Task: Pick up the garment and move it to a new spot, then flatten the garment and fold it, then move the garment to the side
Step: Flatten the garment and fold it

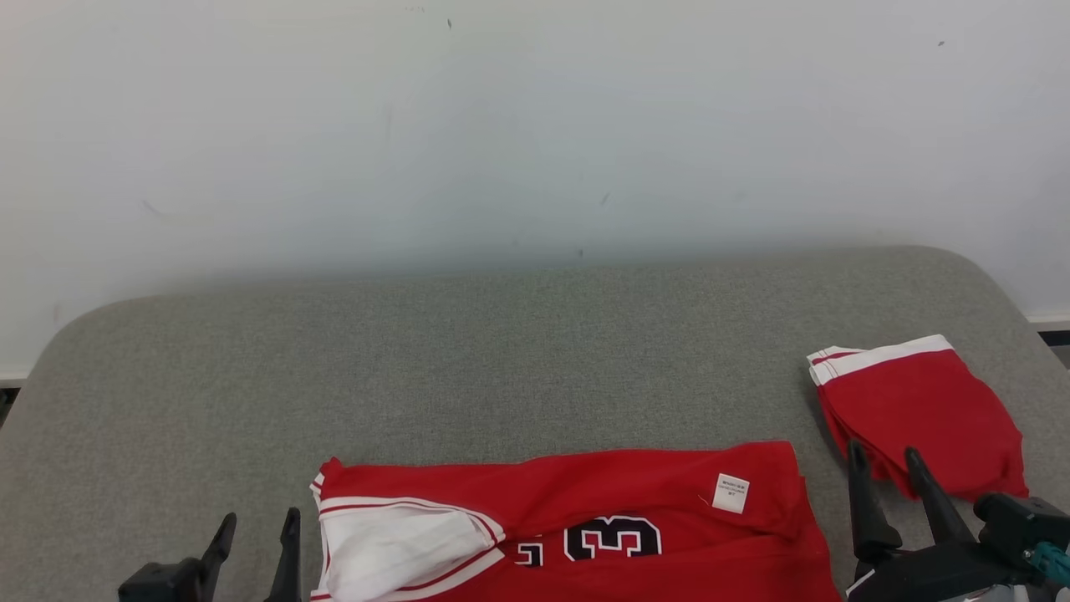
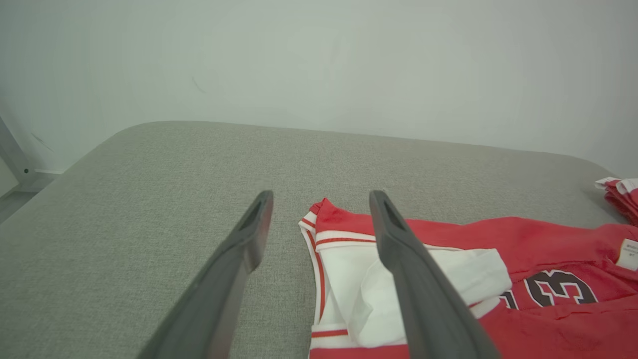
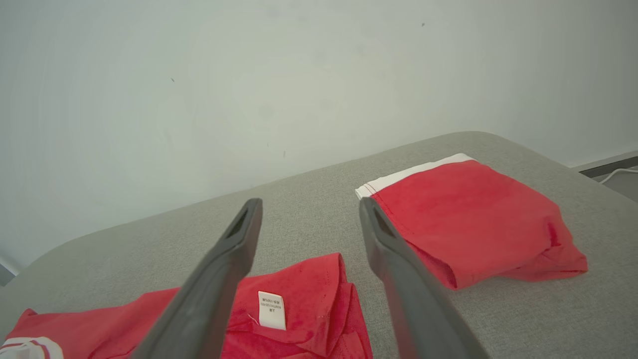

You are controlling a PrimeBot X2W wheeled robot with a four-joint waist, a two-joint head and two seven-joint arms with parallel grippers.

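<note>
At six o'clock in the head view lies the red jersey (image 1: 585, 502), spread along the near edge of the grey table (image 1: 501, 359). Its far edge is turned over, so a white label (image 1: 731, 492) shows toward three o'clock and the white-trimmed armhole (image 1: 401, 543) toward nine. The left gripper (image 1: 260, 517), at seven o'clock just beside that trim, stands spread and empty. The right gripper (image 1: 884, 451), at five o'clock past the labelled end, likewise gapes on nothing. A folded red piece (image 1: 919, 410) sits at four o'clock, apart from the jersey. The flatten-and-fold step looks to be in hand; next, each gripper probably needs to descend and pinch its own end of the cloth.
</note>
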